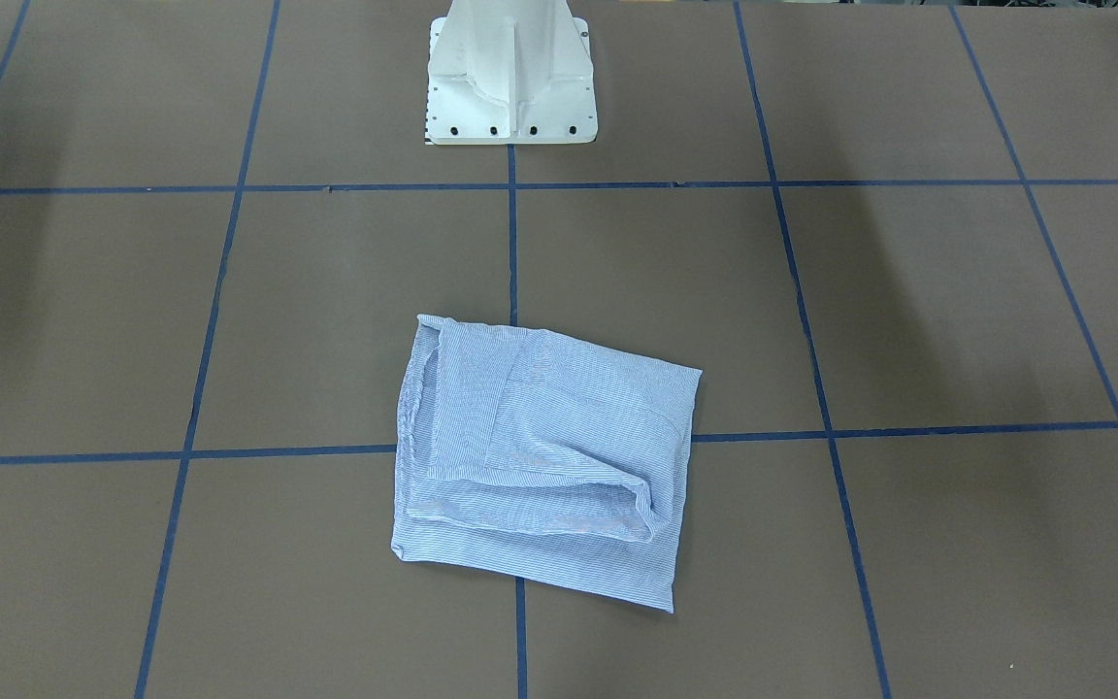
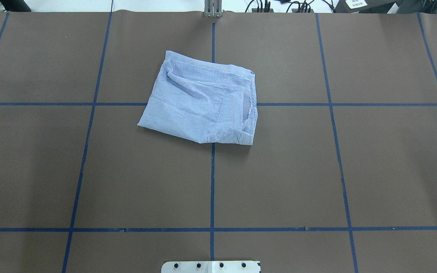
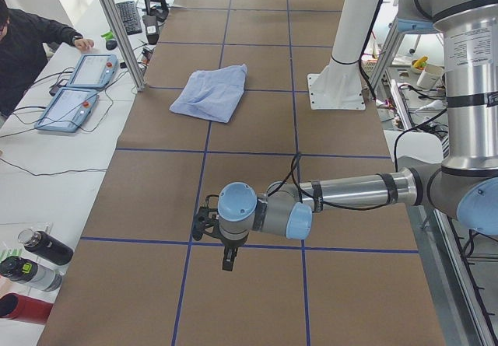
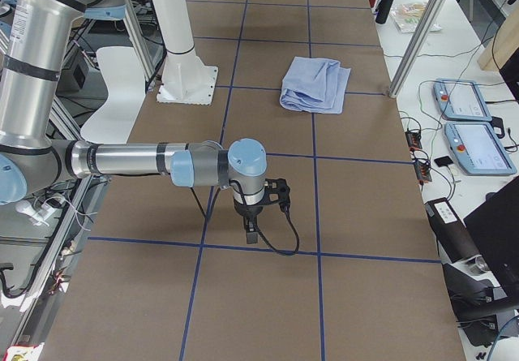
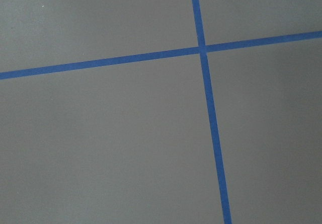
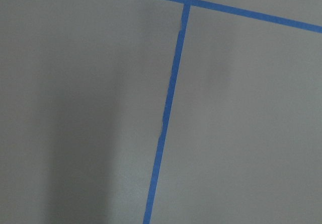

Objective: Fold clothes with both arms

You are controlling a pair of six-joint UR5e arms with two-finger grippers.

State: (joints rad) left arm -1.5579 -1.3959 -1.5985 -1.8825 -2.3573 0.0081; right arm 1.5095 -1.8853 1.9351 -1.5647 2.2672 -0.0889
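1. Jaws of both arms show only in the two side views. They point down over bare tabletop [image 2: 374, 163] with no cloth near them, and we cannot tell whether either pair is released or clenched.
2. Both wrist cameras show only brown surface crossed by blue tape lines [image 5: 204, 50].
3. Further out, the left arm [image 3: 342, 194] and the right arm [image 4: 130, 160] each reach out low over opposite ends of the tabletop, well apart from the shirt [image 2: 203, 102].
4. The shirt lies across the centre tape line, on the side away from the white pedestal base [image 1: 510, 87]. It is gathered into a rough, slightly skewed rectangle of several layers.
5. We judge it light, soft and limp. It should sag from any hold and keep no shape of its own, and it is not fragile.
6. The thin layers will probably slide over one another. A pinch that takes only the top layer would likely peel the packet open.
7. In the overhead view the layered edges stack along the right side, and there is a puffed ridge near the far left corner.
8. If another fold is wanted, we would take two corners of one side, one with each pair of jaws, and pinch through every layer.
9. We would lift the two corners evenly, because an uneven lift is likely to skew the packet more.
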